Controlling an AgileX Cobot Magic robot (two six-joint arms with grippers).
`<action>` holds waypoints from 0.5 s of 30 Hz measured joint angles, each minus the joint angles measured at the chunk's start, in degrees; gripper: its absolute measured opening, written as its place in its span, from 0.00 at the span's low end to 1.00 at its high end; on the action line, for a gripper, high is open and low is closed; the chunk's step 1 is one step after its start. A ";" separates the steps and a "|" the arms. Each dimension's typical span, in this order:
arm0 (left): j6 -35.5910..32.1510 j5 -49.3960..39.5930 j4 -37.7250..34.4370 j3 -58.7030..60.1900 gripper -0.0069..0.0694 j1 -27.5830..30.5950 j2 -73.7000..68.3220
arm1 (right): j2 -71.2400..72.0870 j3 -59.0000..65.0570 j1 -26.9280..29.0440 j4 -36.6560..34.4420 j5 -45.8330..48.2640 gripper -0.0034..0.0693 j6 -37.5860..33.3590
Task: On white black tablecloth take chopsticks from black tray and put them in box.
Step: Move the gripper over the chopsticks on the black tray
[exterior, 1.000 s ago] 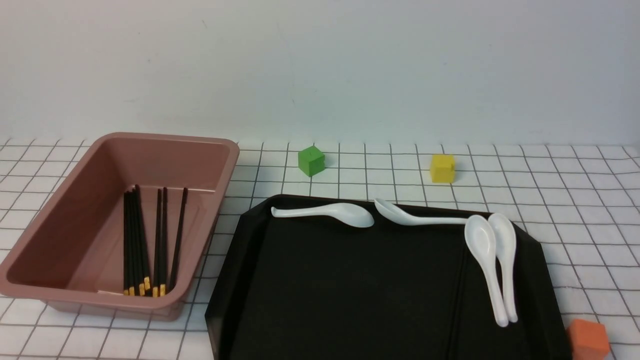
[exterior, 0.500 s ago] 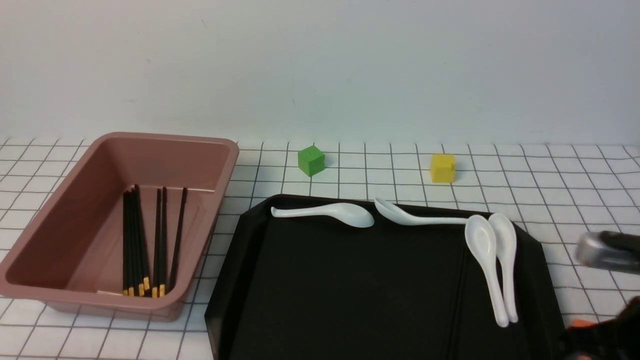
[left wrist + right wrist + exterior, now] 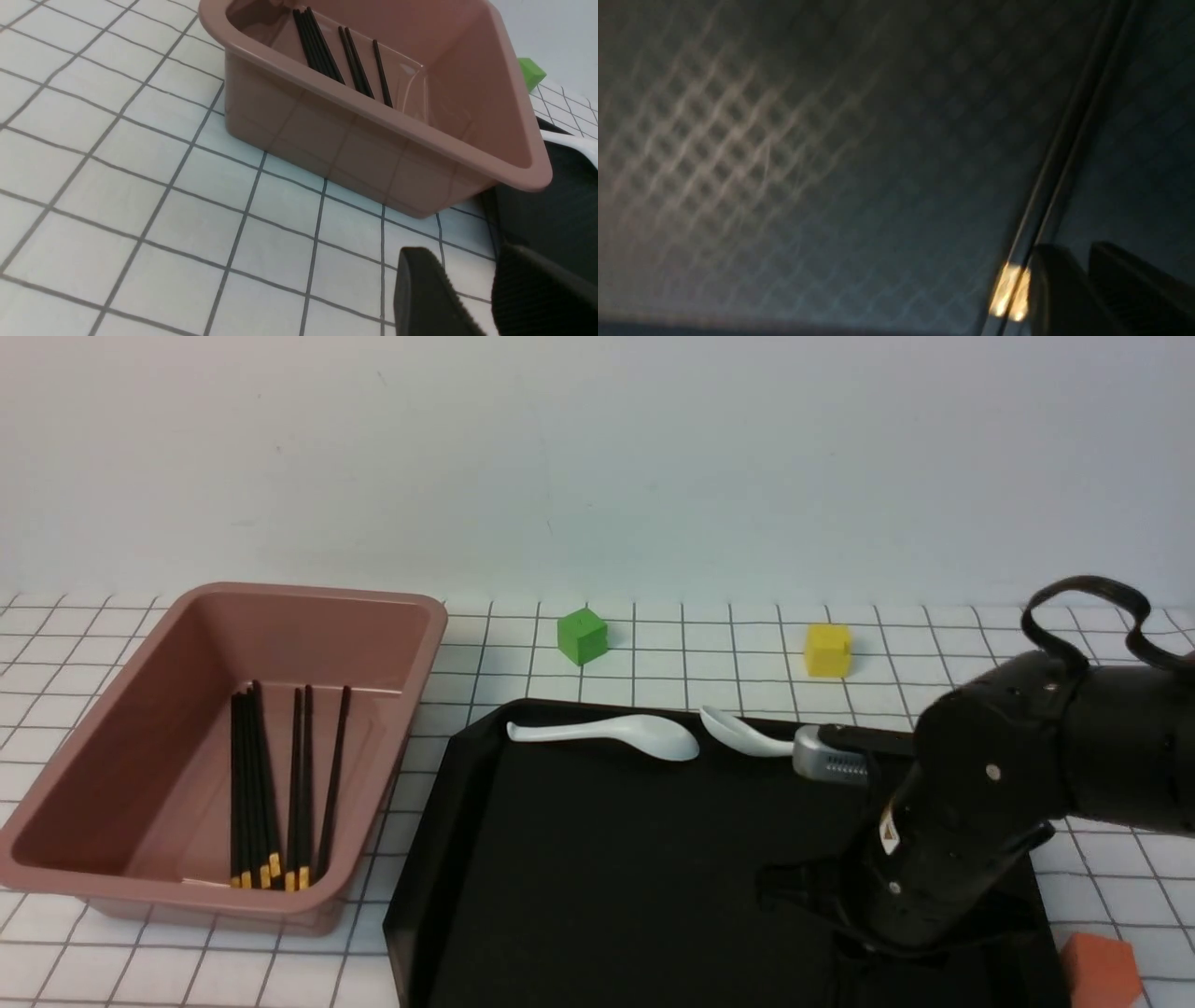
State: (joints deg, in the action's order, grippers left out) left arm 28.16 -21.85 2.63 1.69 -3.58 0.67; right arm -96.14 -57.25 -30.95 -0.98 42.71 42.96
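Right arm [image 3: 990, 803], absent from the front view a second ago and only edging in at the right border half a second ago, is now hanging over the right part of the tray [image 3: 607, 868]. It is covering the two spoons that were lying there in plain sight. Nothing else is shifting: the box [image 3: 308, 602], its contents and the far spoon [image 3: 607, 735] are sitting where they were.

Progress: a bundle of chopsticks [image 3: 271, 784] is already lying in the box, yellow bands toward the near wall, so most of the transfer is looking done. The right wrist view is showing one pair [image 3: 1048, 186] lying side by side on the tray's glossy floor, its yellow band just beside the right hand [image 3: 1087, 266]. The front view is showing no other sticks on the tray, though the arm is hiding part of it.

Right hand: the fingertips are sitting close together, next to the pair and not around it. The picture is blurring, so I cannot tell whether they are parted or closed. Nothing is showing between them.

Left hand [image 3: 460, 275]: the fingers are standing apart and empty, hovering over the cloth [image 3: 117, 154] near the box's corner.

Left to do, by my judgement: closing on the pair, lifting it, carrying it across to the box and releasing it there.
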 joint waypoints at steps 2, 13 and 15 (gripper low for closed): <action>0.00 0.00 0.00 0.00 0.40 0.00 0.00 | -0.07 -0.11 0.00 1.92 0.05 0.33 3.30; 0.00 0.00 0.00 0.00 0.40 0.00 0.00 | -8.98 -0.95 0.00 2.34 -1.71 0.54 7.42; 0.00 0.00 0.00 0.00 0.40 0.00 0.00 | -9.68 -1.35 0.00 1.93 -1.09 0.51 6.54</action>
State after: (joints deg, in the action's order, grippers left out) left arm 28.16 -21.85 2.63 1.69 -3.58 0.67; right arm -105.82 -58.60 -30.95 0.95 41.62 49.49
